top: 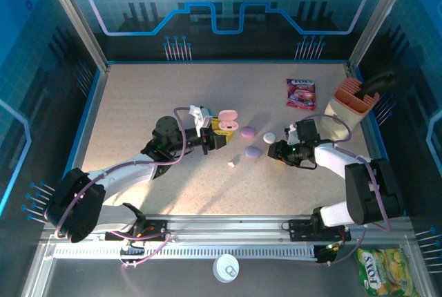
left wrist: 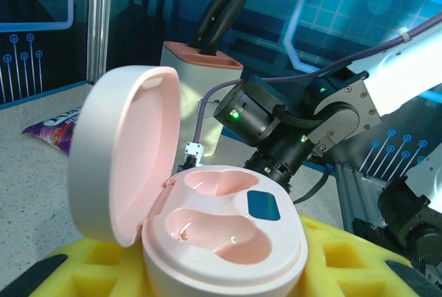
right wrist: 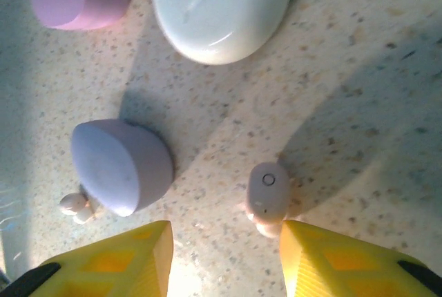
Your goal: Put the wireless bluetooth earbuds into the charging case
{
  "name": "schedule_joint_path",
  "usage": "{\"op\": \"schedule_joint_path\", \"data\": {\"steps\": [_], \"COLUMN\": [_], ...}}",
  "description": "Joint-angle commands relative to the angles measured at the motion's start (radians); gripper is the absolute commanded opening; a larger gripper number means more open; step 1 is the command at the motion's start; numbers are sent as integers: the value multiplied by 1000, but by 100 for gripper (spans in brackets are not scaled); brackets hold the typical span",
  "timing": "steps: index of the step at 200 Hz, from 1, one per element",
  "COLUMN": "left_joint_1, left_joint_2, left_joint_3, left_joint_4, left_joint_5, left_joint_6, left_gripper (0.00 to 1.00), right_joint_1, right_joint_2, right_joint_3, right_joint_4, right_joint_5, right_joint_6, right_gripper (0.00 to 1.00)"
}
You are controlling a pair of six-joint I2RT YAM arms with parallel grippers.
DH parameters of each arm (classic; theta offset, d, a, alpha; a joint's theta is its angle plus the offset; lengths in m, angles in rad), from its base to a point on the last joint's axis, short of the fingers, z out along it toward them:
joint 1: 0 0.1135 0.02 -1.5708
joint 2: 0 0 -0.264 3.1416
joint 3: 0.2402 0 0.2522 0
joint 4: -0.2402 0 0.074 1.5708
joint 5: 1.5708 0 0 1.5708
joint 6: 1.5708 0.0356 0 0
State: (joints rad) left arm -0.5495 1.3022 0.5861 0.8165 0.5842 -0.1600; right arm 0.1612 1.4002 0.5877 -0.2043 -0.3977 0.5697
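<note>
While the left claw (top: 218, 133) is clamped on the pink charging case (left wrist: 228, 235), its yellow pads (left wrist: 83, 276) pressing the base from both sides, the lid stands open at the left and both glossy wells are empty, with a dark blue patch beside the far one. Left of mid-counter, that case sits just left of a purple case (top: 248, 131), a white case (top: 269, 137) and a lavender case (top: 253, 152), all three closed on the speckled counter (top: 152, 103). To their right the right claw (right wrist: 224, 255) hangs low and open; its yellow fingertips (right wrist: 117, 259) are spread, and a pink-white earbud (right wrist: 268, 197) lies on the counter between them, closer to one tip, a small ring mark on its face. A second earbud (right wrist: 76, 206) lies a little way left of the lavender case. At the far right a purple packet (top: 301, 93) lies flat beside a knife block (top: 351, 100) — its lettering is too small to read. Bold letters on the yellow-green packet (top: 380, 269) at the near right can be partly made out.
</note>
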Motion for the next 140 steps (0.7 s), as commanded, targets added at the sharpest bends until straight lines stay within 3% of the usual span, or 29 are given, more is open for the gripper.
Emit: {"op": "schedule_joint_path", "data": {"steps": [1,39,81,140], "left_joint_1": [7,8,8,69], "left_joint_2": [-8,-7,-14,-50], "left_joint_3": [7,13,10,-53], "left_joint_4": [18,16,9,55], "left_joint_5": [32,34,30,-24], "left_joint_6": [-20,-15,-9,-51], "left_gripper": [27,27,29,22], "right_joint_1": [13,-18,-2,214], "right_joint_2": [-57,-87,24,86], "right_joint_3": [-11,34,158,285], "right_joint_4": [-26,-91,-160,-360], "right_joint_5": [-14,59,126,564], "right_joint_6": [21,-30,-110,-142], "right_gripper": [45,48,48,48]}}
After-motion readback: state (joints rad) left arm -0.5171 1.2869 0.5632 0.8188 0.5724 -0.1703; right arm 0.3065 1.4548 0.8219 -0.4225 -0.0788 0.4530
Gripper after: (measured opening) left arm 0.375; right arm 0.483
